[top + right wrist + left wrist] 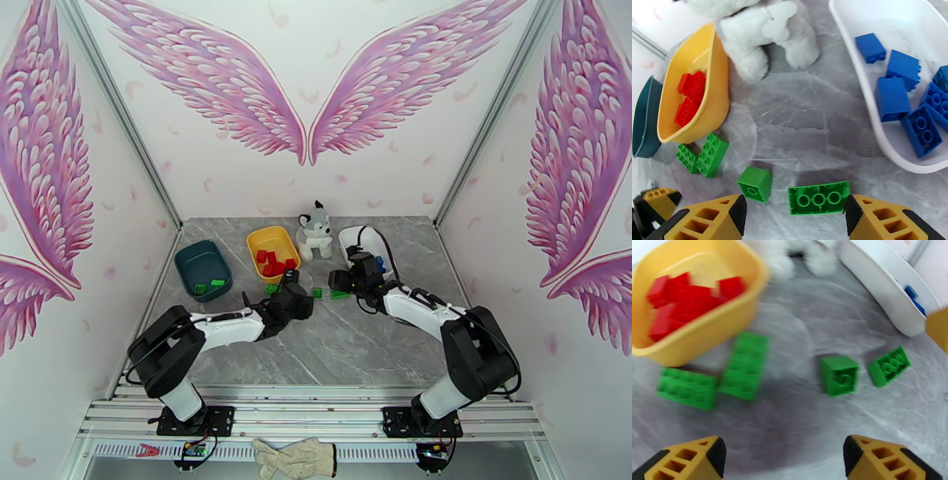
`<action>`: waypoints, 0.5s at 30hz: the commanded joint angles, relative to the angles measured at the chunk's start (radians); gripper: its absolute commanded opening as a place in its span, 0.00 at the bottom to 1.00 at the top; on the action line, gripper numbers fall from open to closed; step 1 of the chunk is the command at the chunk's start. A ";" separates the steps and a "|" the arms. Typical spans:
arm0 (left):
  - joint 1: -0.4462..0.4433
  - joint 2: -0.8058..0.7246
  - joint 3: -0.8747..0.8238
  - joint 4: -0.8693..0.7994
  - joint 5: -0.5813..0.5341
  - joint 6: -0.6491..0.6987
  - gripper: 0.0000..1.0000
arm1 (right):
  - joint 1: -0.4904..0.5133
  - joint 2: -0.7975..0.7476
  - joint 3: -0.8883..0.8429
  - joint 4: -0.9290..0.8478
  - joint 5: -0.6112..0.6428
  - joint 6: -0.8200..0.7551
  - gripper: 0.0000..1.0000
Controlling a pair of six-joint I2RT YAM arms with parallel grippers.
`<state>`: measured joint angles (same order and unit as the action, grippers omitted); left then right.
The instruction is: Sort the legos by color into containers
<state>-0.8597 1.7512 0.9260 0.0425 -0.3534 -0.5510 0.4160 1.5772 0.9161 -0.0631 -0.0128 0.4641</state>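
Two green legos (744, 365) (687, 388) lie against the near side of the yellow container (711, 330), which holds red legos (683, 303). Two more green legos (755, 183) (818, 197) lie mid-table. My left gripper (784, 457) hovers open over bare table just short of them, nothing between its fingers (683, 461). My right gripper (796, 221) is open too, with the long green brick close in front of its tips. The white container (900, 23) holds several blue legos (892, 98). The teal container (193, 264) holds green legos (213, 283).
A grey-white plush husky (314, 230) sits between the yellow and white tubs at the back. The two grippers (291, 278) (341, 280) are close together at mid-table. A work glove (296, 456) lies on the rail in front of the arm bases.
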 commanded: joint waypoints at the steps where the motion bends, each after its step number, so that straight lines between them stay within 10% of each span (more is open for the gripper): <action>1: -0.027 0.081 0.101 -0.002 0.039 -0.014 0.80 | -0.015 -0.039 -0.021 0.037 -0.016 0.028 0.74; 15: -0.025 0.305 0.335 -0.133 -0.053 0.000 0.69 | -0.042 -0.078 -0.055 0.058 -0.033 0.039 0.75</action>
<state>-0.8940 2.0224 1.2144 -0.0288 -0.3622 -0.5575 0.3859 1.5352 0.8787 -0.0296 -0.0372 0.4812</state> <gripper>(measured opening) 0.690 0.751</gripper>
